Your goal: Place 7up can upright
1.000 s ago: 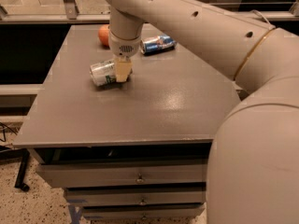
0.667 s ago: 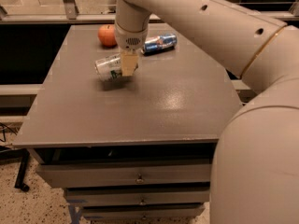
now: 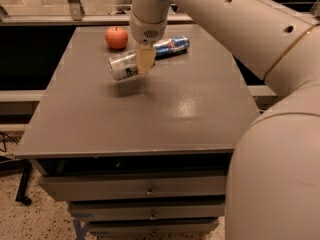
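Note:
The 7up can (image 3: 121, 65) is silver-white with green markings. It hangs on its side, slightly tilted, above the grey table (image 3: 150, 119), with its shadow on the top below it. My gripper (image 3: 144, 61) reaches down from the arm above and is shut on the can's right end. The can's silver bottom faces left.
A red apple (image 3: 116, 37) sits at the back left of the table. A blue can with red and white marks (image 3: 171, 45) lies on its side just behind the gripper. My large arm fills the right side of the view. Drawers run below the table's front edge.
The gripper has lifted the 7up can off the table top and carried it slightly right and up. The apple and blue can have not moved.

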`<state>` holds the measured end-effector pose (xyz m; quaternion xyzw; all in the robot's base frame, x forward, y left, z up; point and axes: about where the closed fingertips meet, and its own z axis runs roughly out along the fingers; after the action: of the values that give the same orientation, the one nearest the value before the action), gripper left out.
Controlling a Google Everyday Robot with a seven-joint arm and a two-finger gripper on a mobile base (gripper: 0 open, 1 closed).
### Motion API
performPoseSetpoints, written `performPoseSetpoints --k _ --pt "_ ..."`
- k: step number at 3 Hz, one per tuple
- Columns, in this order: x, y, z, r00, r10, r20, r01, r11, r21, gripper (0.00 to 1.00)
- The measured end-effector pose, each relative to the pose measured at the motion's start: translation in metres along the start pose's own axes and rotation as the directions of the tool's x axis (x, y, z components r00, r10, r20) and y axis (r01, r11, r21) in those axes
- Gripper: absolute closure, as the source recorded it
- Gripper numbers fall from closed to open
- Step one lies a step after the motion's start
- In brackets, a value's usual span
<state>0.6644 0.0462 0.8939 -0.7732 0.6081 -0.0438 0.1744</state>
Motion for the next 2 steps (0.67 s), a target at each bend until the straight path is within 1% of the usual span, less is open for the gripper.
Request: performPoseSetpoints --k 1,2 --pt "-0.006 0.009 0.003 0.994 -0.106 -0.009 0.106 0.9942 0.021 1.00" --pt "-0.019 0.016 -0.009 0.952 -0.304 -0.033 0.305 0.9508 0.053 1.00"
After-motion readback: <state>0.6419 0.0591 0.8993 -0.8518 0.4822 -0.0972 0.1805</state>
